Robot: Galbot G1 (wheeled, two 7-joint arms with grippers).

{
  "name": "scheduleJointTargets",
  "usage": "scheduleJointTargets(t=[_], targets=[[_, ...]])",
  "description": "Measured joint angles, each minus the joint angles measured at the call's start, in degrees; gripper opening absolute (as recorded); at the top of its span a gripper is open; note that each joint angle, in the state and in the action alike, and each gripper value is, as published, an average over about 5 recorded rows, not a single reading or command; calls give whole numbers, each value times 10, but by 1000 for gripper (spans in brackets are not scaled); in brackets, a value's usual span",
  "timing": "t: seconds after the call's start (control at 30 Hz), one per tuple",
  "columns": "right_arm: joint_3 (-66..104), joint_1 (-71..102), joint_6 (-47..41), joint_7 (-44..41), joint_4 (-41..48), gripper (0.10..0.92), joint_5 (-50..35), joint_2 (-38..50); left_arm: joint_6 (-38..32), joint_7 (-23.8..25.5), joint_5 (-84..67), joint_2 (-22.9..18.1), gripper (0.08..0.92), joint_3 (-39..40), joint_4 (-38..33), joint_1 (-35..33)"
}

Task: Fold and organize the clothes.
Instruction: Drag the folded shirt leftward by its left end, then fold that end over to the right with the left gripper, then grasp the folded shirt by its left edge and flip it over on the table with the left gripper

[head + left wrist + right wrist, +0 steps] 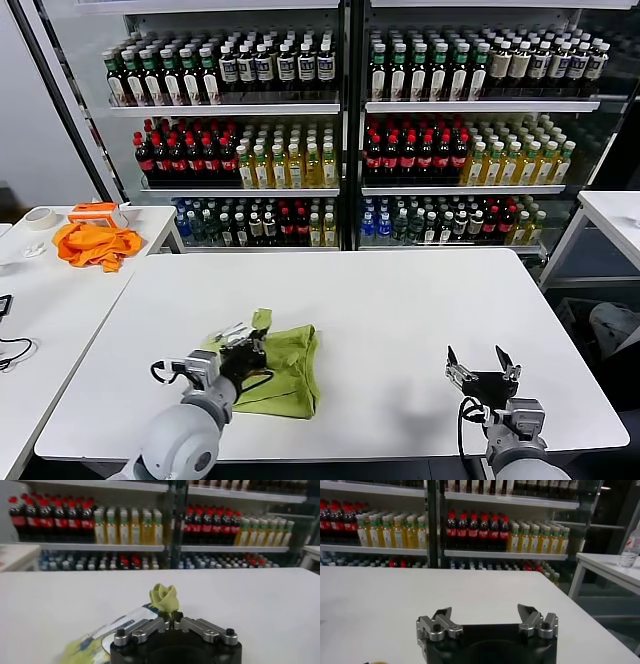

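A yellow-green T-shirt [290, 368] lies bunched and partly folded on the white table [400, 300], near its front left. My left gripper [250, 342] is shut on a fold of the shirt at its left edge. In the left wrist view the pinched cloth [164, 596] stands up in a small bunch just beyond the gripper [171, 617], and a bit of white print [131, 618] shows beside it. My right gripper [482, 362] is open and empty, low over the table's front right, well apart from the shirt; it also shows in the right wrist view [484, 614].
An orange cloth [96, 243] and a roll of tape [41, 218] lie on a side table at the far left. Glass-door coolers full of bottles [340, 120] stand behind the table. Another white table [612, 215] is at the right.
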State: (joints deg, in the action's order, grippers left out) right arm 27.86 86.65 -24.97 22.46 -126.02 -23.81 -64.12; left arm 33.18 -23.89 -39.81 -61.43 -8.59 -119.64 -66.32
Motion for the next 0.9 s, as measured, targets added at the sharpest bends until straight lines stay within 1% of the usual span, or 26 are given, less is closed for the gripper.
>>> scheduleJointTargets(t=[0.17,0.27,0.43,0.57,0.73,0.9], targets=[[-2,-6,0,0,3,823,-1,4,0,-1,-7,-16,97,17,14,11],[-3,-10,-1,1,3,823,-2,8,0,-3,-17,-29,136,21,22,19],[-5,-18,-6,3,-2,823,-8,16,-2,0,-37,-52,276,20,29,23],[-9,-25,-9,3,-5,823,-14,23,-12,14,-39,-60,388,10,31,17],[-18,-36,-10,2,-12,823,-16,25,-42,42,-20,-56,536,-14,14,-1],[-27,-45,-10,-2,-17,823,-15,22,-70,76,51,-39,683,-58,1,-41]])
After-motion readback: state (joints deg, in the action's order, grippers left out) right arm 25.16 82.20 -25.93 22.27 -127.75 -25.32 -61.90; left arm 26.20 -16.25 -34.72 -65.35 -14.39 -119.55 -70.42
